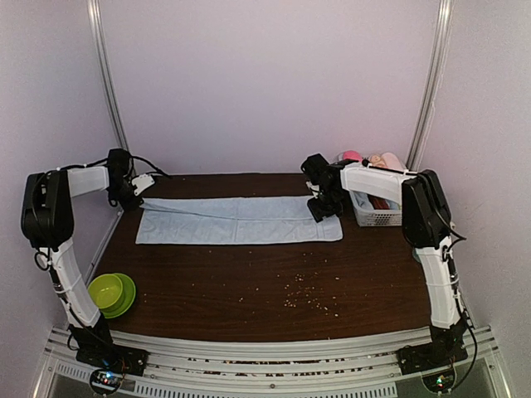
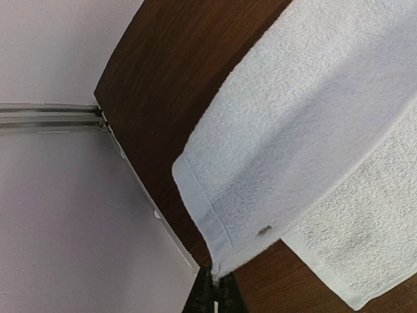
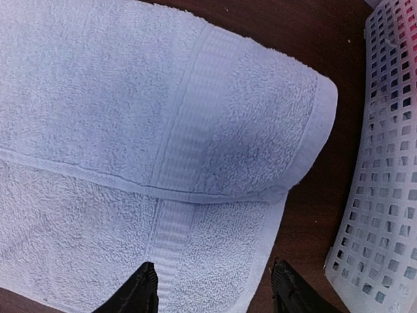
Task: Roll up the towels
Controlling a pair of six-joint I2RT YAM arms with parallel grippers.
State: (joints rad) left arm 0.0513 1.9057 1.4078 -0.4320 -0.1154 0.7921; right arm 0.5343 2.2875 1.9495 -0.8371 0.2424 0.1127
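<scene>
The pale blue towel (image 1: pixel 236 220) lies stretched out flat across the back of the table, folded lengthwise. My left gripper (image 1: pixel 135 189) is shut on its far-left corner; in the left wrist view that corner of the towel (image 2: pixel 306 130) is pinched between the closed tips of the left gripper (image 2: pixel 215 282) and lifted slightly. My right gripper (image 1: pixel 324 207) hangs open over the towel's right end. In the right wrist view the towel (image 3: pixel 163 130) lies loose below the right gripper (image 3: pixel 215 293), touching neither finger. A magenta-pink towel (image 1: pixel 351 156) pokes up out of the basket.
A white mesh basket (image 1: pixel 373 215) with rolled cloths stands at the right end of the towel, close to the right gripper; its wall (image 3: pixel 384 182) shows in the wrist view. A green bowl (image 1: pixel 112 293) sits near front left. Crumbs (image 1: pixel 307 294) dot the brown table (image 1: pixel 249 282).
</scene>
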